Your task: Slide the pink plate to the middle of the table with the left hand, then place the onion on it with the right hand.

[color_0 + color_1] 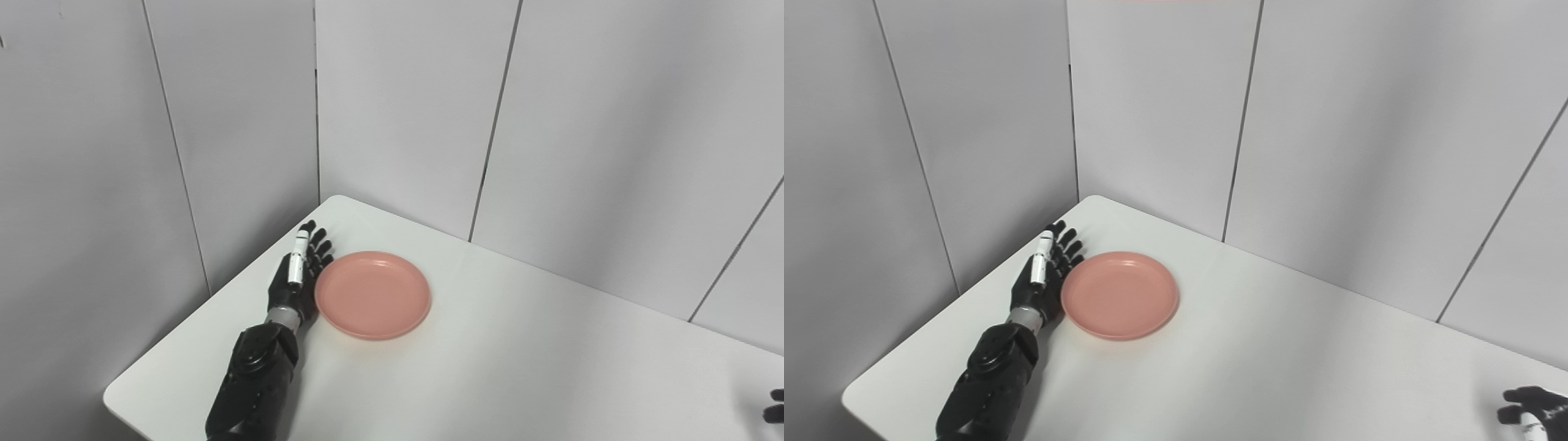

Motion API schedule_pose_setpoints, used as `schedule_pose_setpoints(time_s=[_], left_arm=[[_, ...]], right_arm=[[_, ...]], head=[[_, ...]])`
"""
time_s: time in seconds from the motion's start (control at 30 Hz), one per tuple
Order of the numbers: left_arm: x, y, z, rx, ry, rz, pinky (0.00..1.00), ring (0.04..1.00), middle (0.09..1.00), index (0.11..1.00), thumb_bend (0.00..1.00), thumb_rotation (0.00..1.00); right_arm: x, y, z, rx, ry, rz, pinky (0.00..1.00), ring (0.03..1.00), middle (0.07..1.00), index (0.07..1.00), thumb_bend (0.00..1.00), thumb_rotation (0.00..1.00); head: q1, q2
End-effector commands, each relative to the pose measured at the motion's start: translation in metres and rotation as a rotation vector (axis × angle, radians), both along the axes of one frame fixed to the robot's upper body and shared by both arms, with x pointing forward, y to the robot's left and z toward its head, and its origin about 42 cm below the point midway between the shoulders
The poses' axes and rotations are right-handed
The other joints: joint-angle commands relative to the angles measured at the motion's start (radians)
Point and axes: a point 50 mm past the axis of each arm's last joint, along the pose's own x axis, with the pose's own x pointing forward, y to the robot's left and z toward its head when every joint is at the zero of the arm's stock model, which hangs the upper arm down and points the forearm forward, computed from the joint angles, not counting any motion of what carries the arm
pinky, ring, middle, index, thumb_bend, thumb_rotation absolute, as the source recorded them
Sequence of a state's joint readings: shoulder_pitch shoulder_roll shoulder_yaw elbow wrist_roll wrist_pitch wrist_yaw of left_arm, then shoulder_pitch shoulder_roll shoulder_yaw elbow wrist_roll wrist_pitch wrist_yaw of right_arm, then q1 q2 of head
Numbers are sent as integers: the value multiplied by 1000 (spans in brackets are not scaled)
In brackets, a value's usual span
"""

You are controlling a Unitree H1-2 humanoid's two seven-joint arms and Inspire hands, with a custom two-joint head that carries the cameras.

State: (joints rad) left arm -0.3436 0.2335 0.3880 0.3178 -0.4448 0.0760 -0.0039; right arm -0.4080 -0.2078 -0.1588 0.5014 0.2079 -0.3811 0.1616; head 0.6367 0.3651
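We see the left hand [298, 275], fingers spread, against the pink plate [372, 294] (right hand [1534, 409] unreadable, far off it).

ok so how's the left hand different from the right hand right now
The left hand lies stretched flat, fingers apart, its edge against the pink plate; the right hand sits at the table's near right, far from the plate. The left shows fully; the right is cut off by the frame. Both are black.
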Motion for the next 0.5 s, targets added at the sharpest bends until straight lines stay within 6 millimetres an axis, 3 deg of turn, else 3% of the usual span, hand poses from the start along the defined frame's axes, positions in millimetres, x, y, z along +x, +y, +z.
schedule_pose_setpoints(time_s=[0.0, 0.2, 0.3, 0.4, 0.47], left_arm=[[7, -10, -5, -27, 47, -46, 975, 972, 980, 973, 348, 1000], [15, -27, 2, -42, 50, -94, 981, 975, 982, 983, 345, 1000], [20, -35, 5, -33, 55, -129, 991, 985, 992, 994, 351, 1000], [25, -43, 8, -21, 55, -159, 991, 983, 991, 989, 355, 1000], [29, -49, 10, -9, 55, -181, 989, 981, 989, 985, 363, 1000]], right_arm=[[-68, 11, -97, 66, 266, -26, 417, 423, 520, 481, 379, 0], [-70, 11, -96, 68, 266, -20, 417, 476, 576, 499, 383, 0], [-70, 12, -97, 57, 264, -20, 378, 529, 606, 512, 443, 0], [-72, 14, -96, 53, 264, -19, 348, 497, 576, 507, 471, 0], [-73, 15, -95, 57, 266, -22, 408, 442, 541, 512, 488, 0]], head=[[1, 2], [-13, 11], [-32, 20], [-46, 26], [-57, 32]])
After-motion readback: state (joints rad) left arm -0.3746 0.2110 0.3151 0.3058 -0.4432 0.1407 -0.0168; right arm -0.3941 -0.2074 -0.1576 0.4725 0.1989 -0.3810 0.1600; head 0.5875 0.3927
